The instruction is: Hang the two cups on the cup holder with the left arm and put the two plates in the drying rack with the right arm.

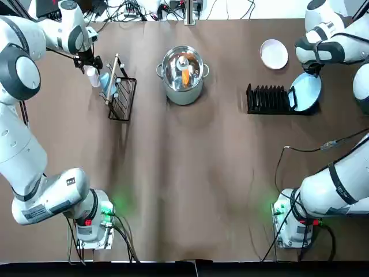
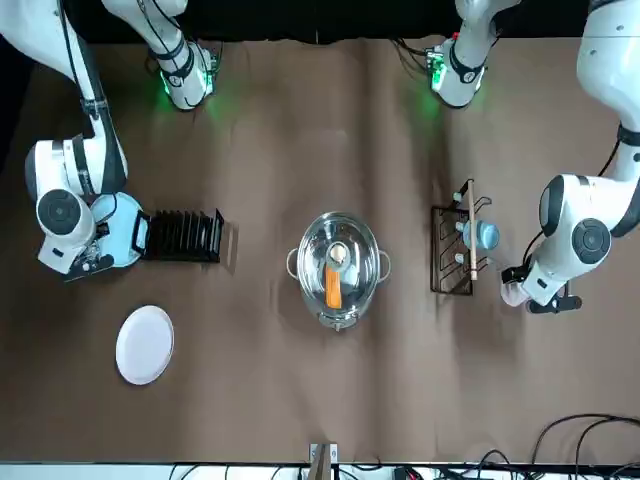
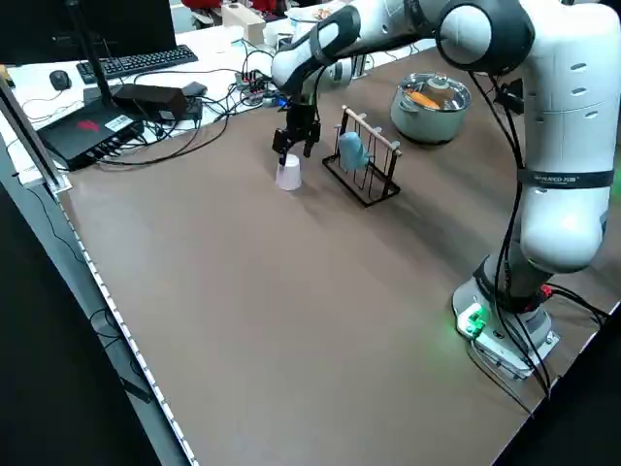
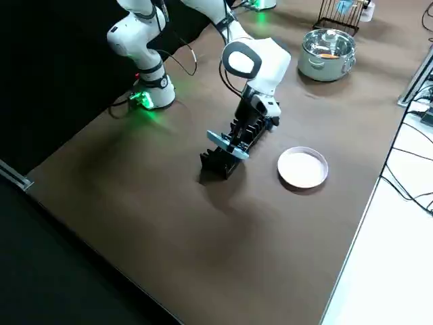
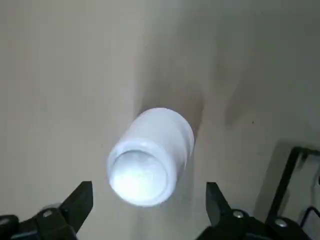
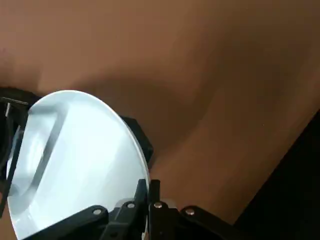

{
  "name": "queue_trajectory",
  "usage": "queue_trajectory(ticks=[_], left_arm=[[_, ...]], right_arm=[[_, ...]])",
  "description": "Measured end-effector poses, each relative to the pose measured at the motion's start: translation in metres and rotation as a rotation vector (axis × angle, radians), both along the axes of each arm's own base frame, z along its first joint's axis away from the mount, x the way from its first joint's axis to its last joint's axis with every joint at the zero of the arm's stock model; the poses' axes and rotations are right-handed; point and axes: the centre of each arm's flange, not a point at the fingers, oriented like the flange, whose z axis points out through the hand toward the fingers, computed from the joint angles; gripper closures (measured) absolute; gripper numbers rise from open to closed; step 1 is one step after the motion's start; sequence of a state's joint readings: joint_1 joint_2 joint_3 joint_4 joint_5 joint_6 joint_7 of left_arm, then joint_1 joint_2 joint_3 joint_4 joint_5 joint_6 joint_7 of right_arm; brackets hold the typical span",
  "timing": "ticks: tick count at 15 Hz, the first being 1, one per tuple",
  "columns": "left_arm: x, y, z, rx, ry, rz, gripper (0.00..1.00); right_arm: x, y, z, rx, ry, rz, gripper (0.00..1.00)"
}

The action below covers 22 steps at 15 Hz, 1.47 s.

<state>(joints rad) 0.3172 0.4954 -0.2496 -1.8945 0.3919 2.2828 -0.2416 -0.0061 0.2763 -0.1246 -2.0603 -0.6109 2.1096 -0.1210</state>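
Now two jobs at once. Left gripper point(image 5: 145, 200) hangs wide open right over the white cup point(image 5: 150, 155), touching nothing; the cup stands on the table just beside the cup holder point(image 1: 122, 98), where the blue cup point(image 1: 108, 82) already hangs. It should drop straight, then pinch.

Right gripper point(image 6: 148, 192) pinches the blue plate point(image 6: 75, 155) by its rim, at the end of the rack point(image 1: 268, 99). It already stands in a slot, let it go. White plate point(image 1: 274, 53) lies near, not yet picked up.
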Motion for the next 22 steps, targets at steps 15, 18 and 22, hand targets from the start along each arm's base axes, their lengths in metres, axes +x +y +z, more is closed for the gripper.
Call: queue_trajectory(ticks=[15,18,22], left_arm=[[0.005,0.010,-0.022,-0.029,-0.031,0.013,0.30],[0.005,0.011,-0.022,-0.028,-0.034,0.020,0.30],[0.019,0.009,0.013,-0.020,-0.108,0.097,0.30]], right_arm=[[0.032,0.014,0.037,0.149,-0.134,-0.149,0.52],[0.043,0.021,0.047,0.286,-0.185,-0.269,0.48],[0.068,0.019,0.020,0.308,-0.238,-0.462,0.45]])
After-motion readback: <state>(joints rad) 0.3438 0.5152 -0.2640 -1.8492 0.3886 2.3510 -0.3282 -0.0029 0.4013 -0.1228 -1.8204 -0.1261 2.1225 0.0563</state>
